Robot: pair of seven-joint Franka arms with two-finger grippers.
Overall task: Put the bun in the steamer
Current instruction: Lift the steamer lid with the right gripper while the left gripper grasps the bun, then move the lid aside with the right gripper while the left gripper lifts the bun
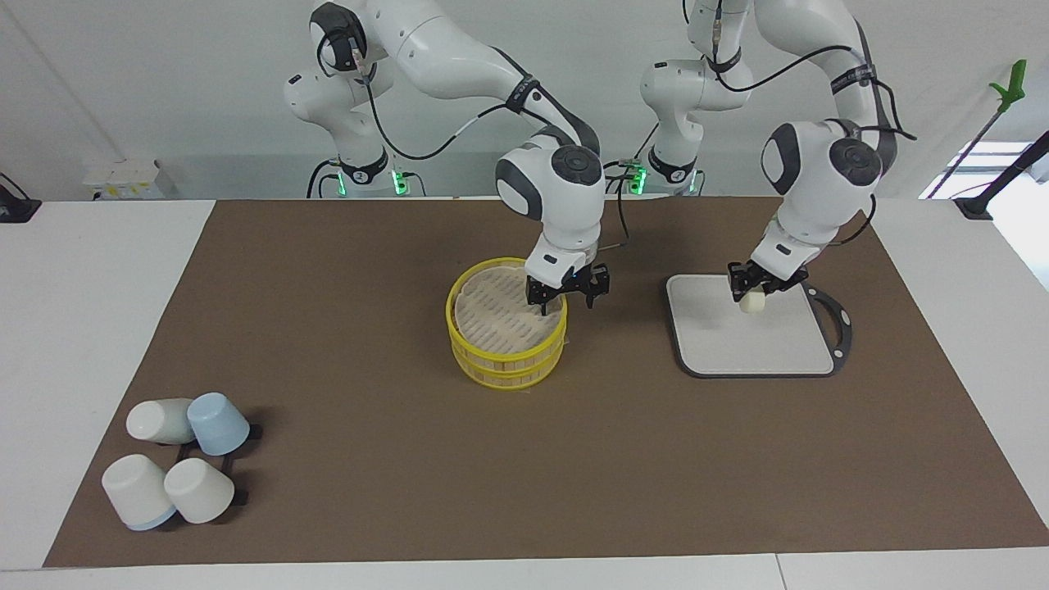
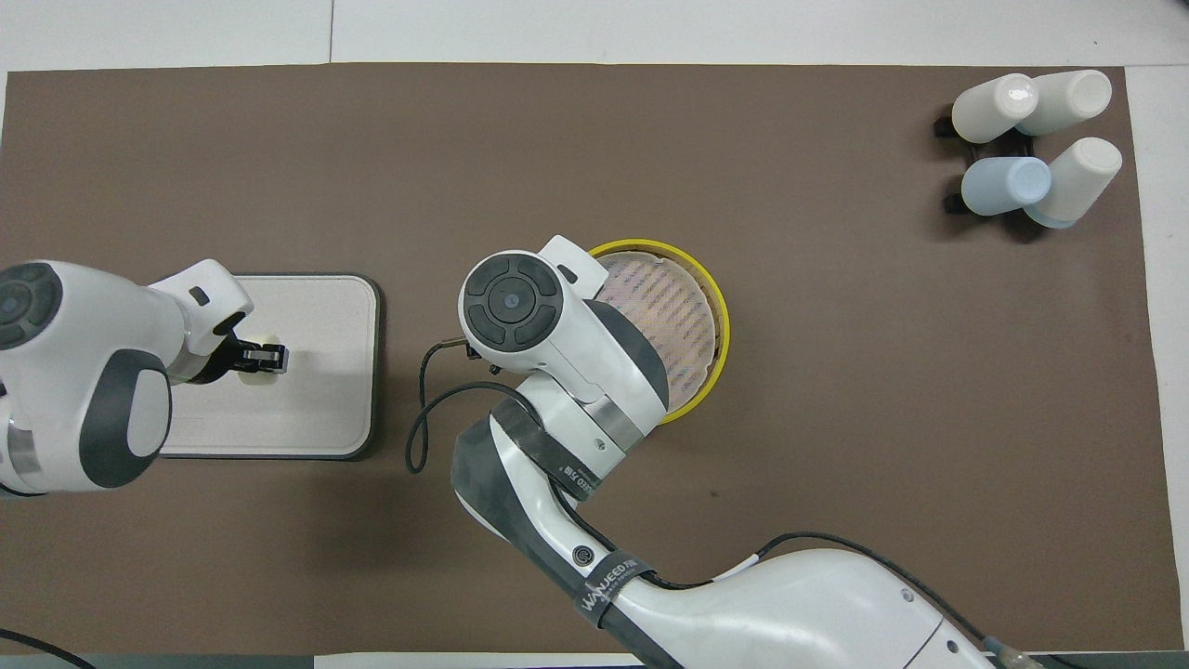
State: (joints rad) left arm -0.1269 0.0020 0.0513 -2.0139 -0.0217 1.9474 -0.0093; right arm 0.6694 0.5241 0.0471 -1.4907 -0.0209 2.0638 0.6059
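Observation:
The cream-white bun [image 1: 751, 303] is pinched in my left gripper [image 1: 758, 292], which holds it well above the grey board [image 1: 770, 348]. In the overhead view the left gripper [image 2: 263, 358] and the bun [image 2: 253, 375] are over the middle of the board [image 2: 316, 409]. The yellow-rimmed steamer [image 1: 496, 360] stands at the table's middle with its pale woven top showing. My right gripper [image 1: 567, 300] is open, low at the steamer's rim on the side toward the left arm's end, one finger over the top and one outside. In the overhead view the right arm covers part of the steamer [image 2: 721, 321].
Several white and pale-blue cups [image 1: 176, 459] lie on a black rack, farthest from the robots at the right arm's end; they also show in the overhead view [image 2: 1036, 149]. A brown mat [image 1: 369, 328] covers the table.

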